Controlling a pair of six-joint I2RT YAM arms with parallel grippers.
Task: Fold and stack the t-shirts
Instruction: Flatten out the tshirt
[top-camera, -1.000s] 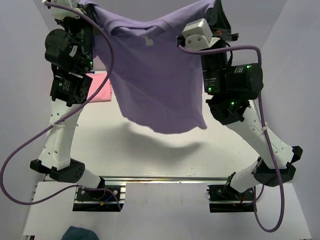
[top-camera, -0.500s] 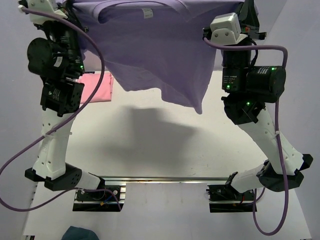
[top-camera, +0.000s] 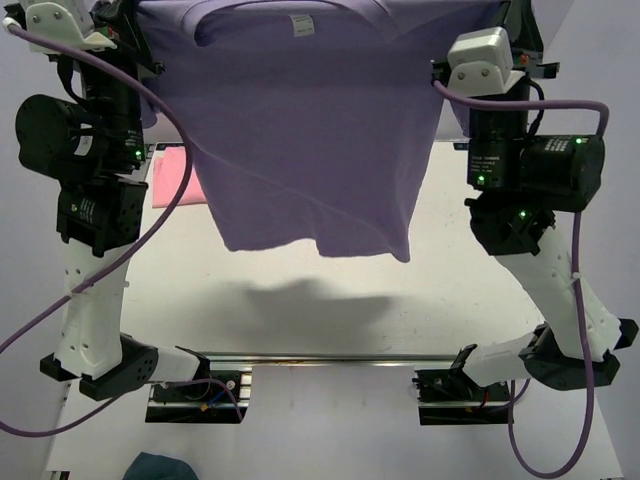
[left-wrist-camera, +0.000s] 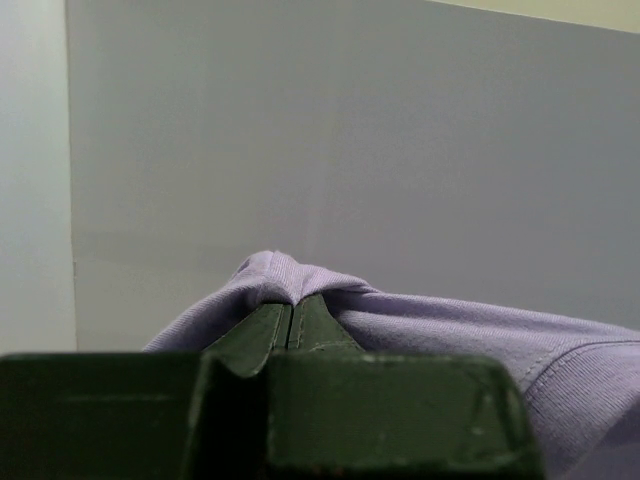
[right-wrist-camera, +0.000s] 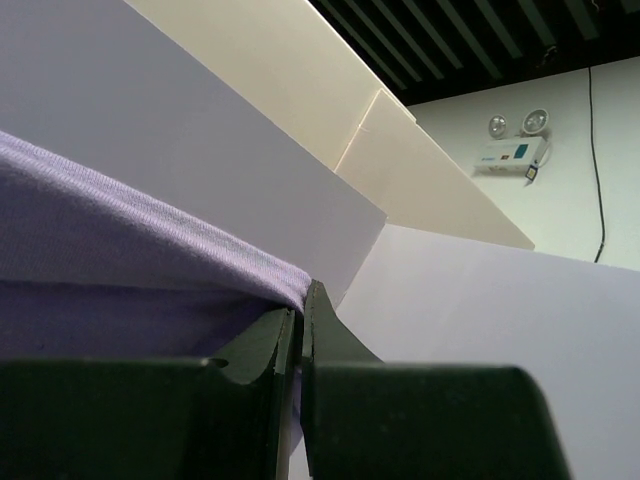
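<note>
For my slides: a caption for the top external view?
Left gripper and right gripper hold the lavender t-shirt spread above the table; pink t-shirt lies at left.

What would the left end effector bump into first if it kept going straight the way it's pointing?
Past the purple shirt pinched in it, the left end effector faces only the plain grey wall. That is probably first, though its distance is unclear.
</note>
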